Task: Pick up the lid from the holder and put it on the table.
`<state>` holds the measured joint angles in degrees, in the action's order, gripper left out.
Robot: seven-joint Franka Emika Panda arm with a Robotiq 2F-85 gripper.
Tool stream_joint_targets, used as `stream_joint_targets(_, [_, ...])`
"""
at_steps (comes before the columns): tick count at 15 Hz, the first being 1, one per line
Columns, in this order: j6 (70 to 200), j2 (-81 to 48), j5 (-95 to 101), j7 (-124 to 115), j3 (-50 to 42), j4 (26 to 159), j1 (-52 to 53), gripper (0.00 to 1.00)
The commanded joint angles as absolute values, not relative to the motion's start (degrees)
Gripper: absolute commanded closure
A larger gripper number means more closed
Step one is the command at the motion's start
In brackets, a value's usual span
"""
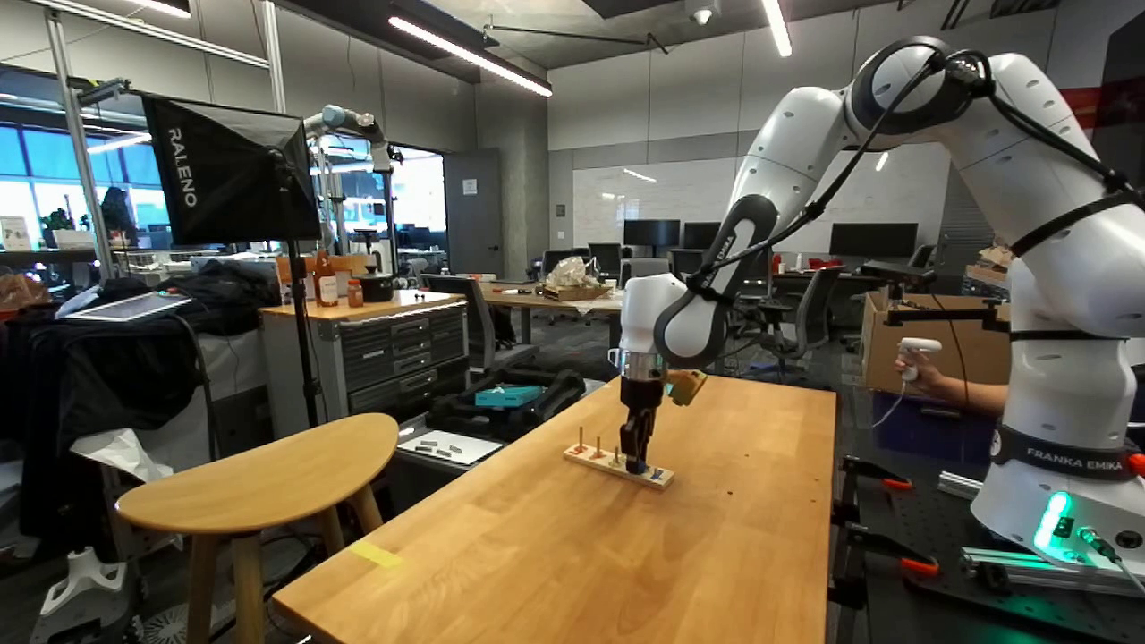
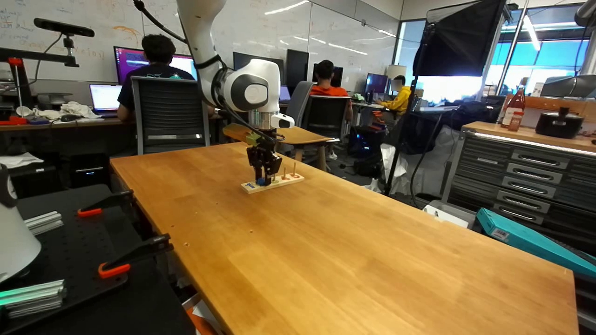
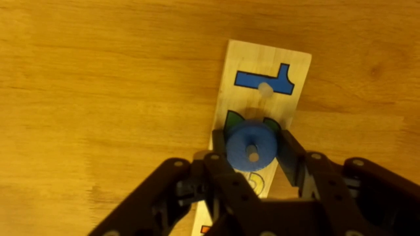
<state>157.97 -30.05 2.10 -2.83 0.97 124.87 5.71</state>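
Two fingers [image 3: 289, 154] of your gripper [image 3: 251, 143] stand at opposite edges of the blue lid [image 3: 238, 149], with no visible gap, so you appear to have it pinched. The lid lies directly between the fingertips and around a peg [image 3: 252, 153] of the holder [image 3: 249, 53], whose long axis runs across the line your fingers close along. That probably calls for lifting straight up the peg first, and going sideways to the table [image 1: 716, 546] only once the lid is free. You can't tell whether the lid rests on the holder or sits slightly above it. In the wrist view the holder's lower end is cut off and partly hidden by your gripper; in both exterior views the lid is a blue speck.
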Motion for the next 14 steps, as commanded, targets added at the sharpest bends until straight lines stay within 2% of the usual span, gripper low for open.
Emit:
stream_joint_targets(1, [154.29,-26.64,1.37,-3.62,1.56,124.06,5.83,0.82])
stream_joint_targets(7, [150.24,-19.62,3.11,-5.57,-1.21,124.56,5.08,0.82])
stream_joint_targets(14, [152.18,-23.97,8.75,-5.76,-8.29,124.95,1.81,0.82])
